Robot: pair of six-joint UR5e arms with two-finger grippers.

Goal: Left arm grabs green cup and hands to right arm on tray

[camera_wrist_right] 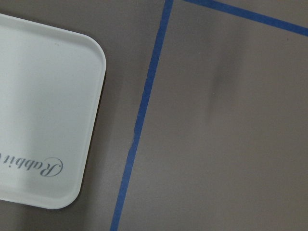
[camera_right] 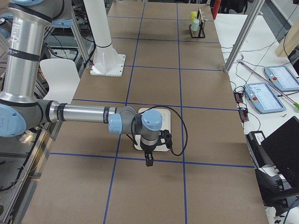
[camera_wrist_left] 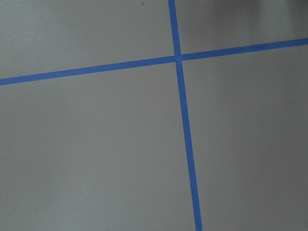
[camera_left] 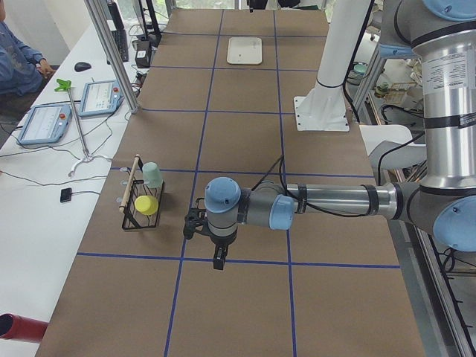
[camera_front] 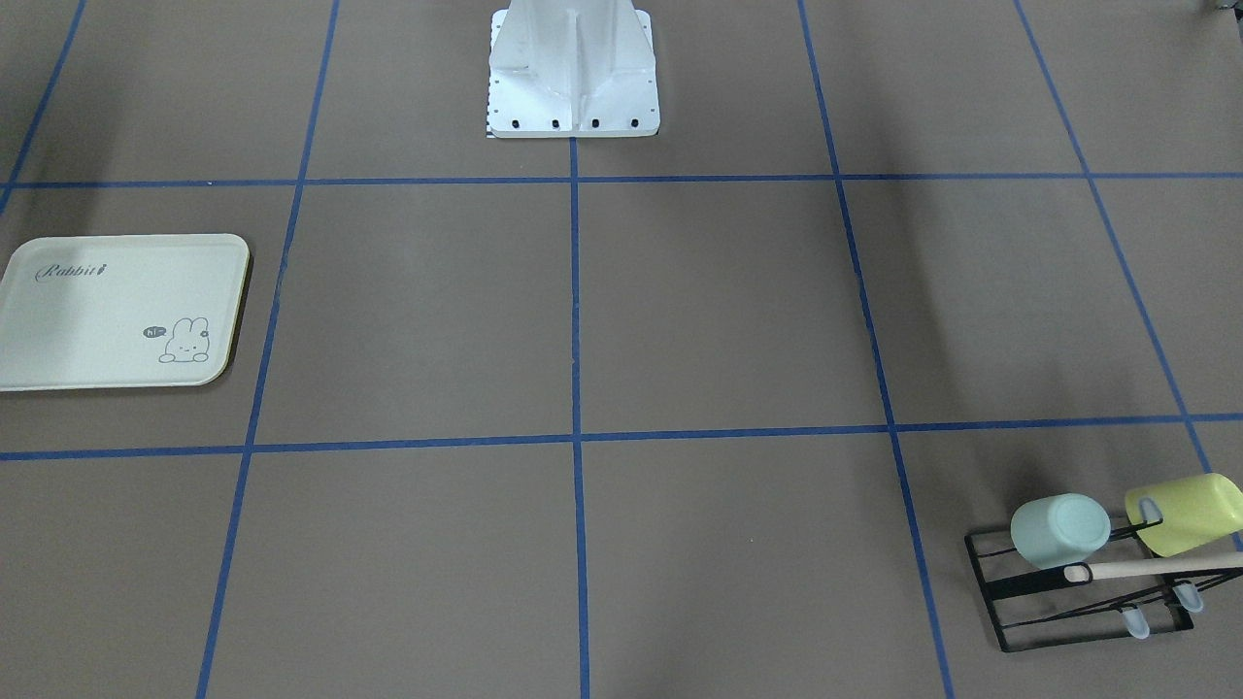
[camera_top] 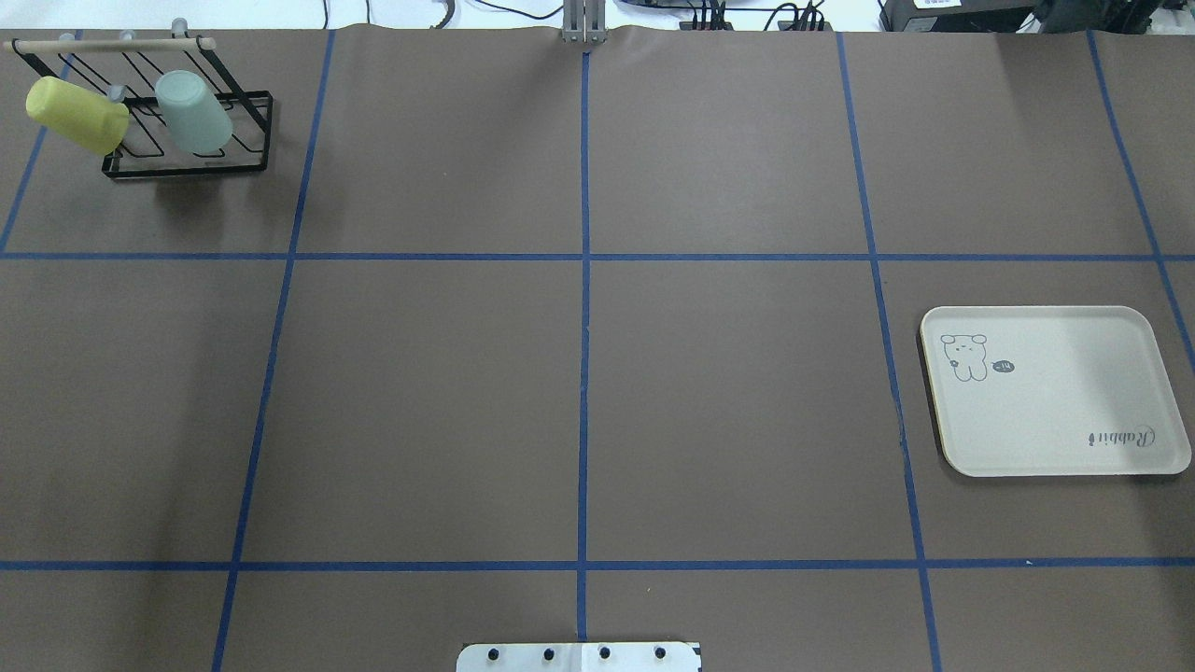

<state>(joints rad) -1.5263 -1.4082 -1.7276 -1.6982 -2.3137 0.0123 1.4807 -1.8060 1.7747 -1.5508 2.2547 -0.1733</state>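
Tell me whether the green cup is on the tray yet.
No, the green cup sits on the black wire rack, far from the tray.

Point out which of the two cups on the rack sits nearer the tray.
The pale mint-green cup, on the side of the black rack toward the tray; the yellow-green cup hangs at the far end.
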